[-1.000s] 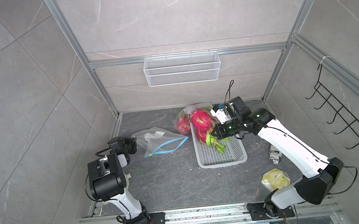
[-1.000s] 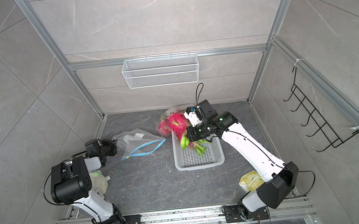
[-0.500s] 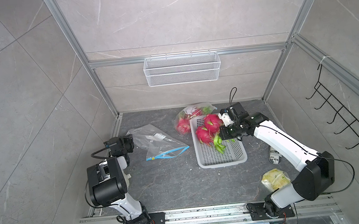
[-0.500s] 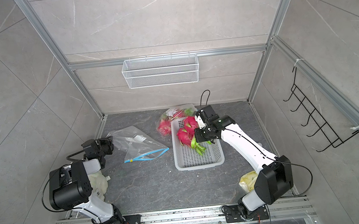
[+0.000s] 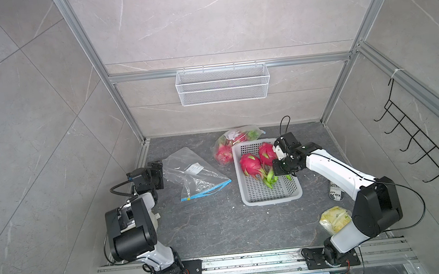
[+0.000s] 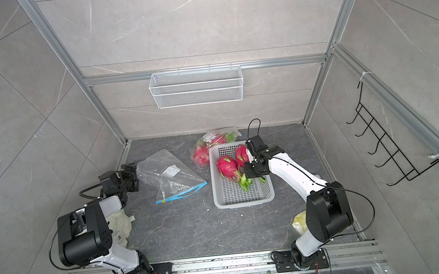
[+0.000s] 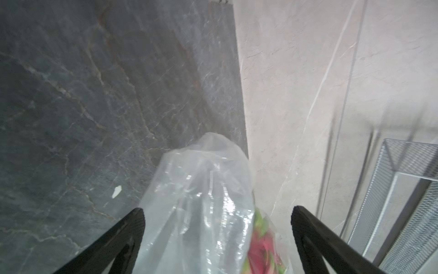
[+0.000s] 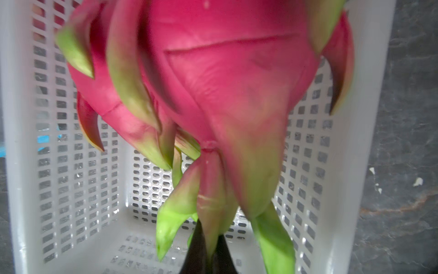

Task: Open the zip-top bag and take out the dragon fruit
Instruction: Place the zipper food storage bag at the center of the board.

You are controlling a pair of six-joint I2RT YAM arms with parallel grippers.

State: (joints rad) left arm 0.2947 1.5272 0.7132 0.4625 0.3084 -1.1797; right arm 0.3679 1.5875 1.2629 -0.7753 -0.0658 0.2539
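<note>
Left claw (image 5: 161, 174) spread apart, left end of zip-top bag (image 5: 193, 174) just beyond its fingers, bag lying on surface (image 5: 221, 225). Right claw (image 5: 276, 170) clamped on green tips of dragon fruit (image 5: 250, 164) in white basket (image 5: 271, 197), centre-right. Second bag (image 5: 224, 153) with more fruit just behind basket.

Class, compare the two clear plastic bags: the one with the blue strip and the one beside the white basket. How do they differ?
The zip-top bag lies slack with no fruit inside; the back bag bulges with dragon fruit. The zip-top bag has a blue strip; none shows on the back bag. Both are clear plastic.
</note>
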